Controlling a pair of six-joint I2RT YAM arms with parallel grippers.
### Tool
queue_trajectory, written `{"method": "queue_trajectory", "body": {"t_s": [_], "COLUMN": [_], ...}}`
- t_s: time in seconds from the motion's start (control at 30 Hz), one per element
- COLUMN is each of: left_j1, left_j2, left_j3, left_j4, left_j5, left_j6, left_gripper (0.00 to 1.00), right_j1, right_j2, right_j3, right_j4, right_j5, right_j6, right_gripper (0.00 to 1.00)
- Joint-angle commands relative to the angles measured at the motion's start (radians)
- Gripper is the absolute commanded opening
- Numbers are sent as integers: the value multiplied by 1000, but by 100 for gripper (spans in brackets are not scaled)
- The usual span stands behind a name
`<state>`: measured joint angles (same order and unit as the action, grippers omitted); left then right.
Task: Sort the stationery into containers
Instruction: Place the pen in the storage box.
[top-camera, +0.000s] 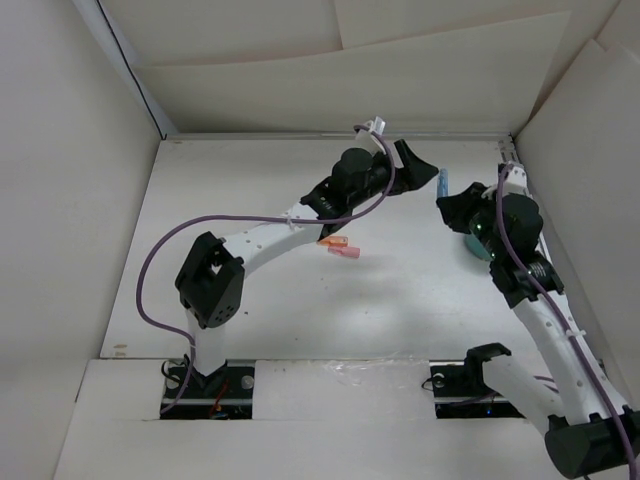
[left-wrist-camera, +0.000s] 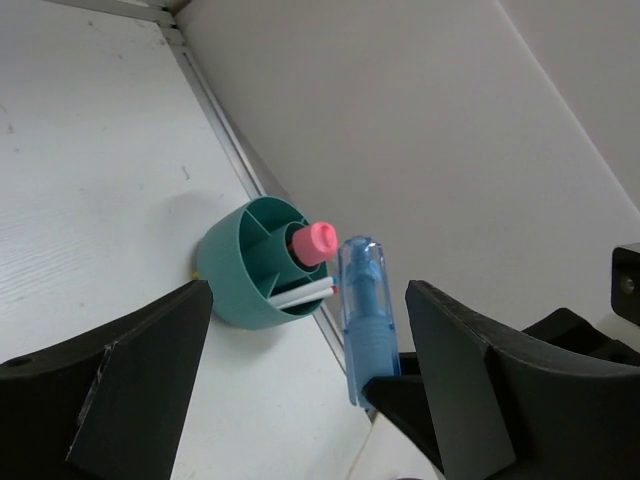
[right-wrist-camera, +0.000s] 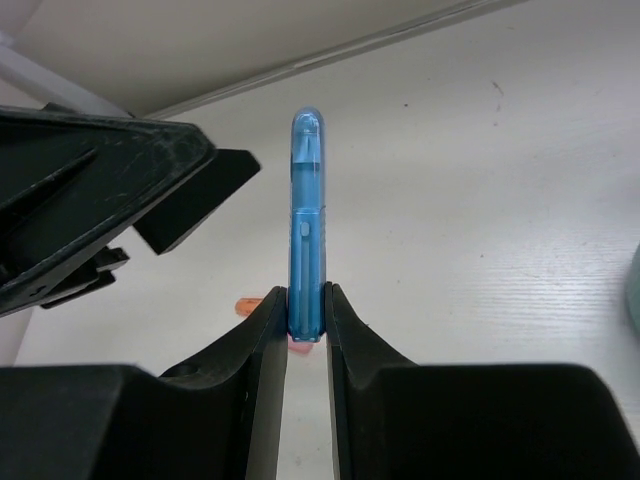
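My right gripper is shut on the light blue capsule and holds it upright above the table. In the top view the capsule sticks up from the right gripper. My left gripper is open and empty, and the capsule stands just ahead of the gap between its jaws. The teal organizer stands by the right wall and holds the pink-topped cylinder and the red-white pen. In the top view the organizer is mostly hidden under the right arm. The orange piece and the pink piece lie mid-table.
White walls enclose the table at the back and on both sides. The left gripper hovers near the back wall, close to the right gripper. The left arm's purple cable loops out to the left.
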<state>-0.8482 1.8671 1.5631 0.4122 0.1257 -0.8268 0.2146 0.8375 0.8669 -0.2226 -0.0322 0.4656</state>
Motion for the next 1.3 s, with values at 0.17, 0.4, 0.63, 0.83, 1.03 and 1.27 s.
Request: {"method": "queue_trajectory", "body": {"t_s": [0.17,0.4,0.63,0.83,1.03,1.27], "left_j1": [20,41,41,51,60,60], "left_j2": [-120,-141,-151,-151,-132,-132], "left_j3": [-72,-147,-170,-170,-170,-179], "left_j4": [-18,-7,-27,-27,-18,-18], "left_j5": [-103,-104,-126,-115,-95,-66], "left_j6": [46,35,45,45,45,45], "left_gripper": [73,69,65,65,65,65], "right_j1": [-112,-210,-256,-296,-337,-411], "right_j2": [21,124,206,298,342,353], "right_j3": [-29,18,90,124,124,92], "right_j4": [8,-66,-153,-195,-193,-164], "right_j5": [28,27,153,224,209,103], "right_j6": [27,16,-2,7,34,65], "right_gripper": [0,0,0,0,0,0]}}
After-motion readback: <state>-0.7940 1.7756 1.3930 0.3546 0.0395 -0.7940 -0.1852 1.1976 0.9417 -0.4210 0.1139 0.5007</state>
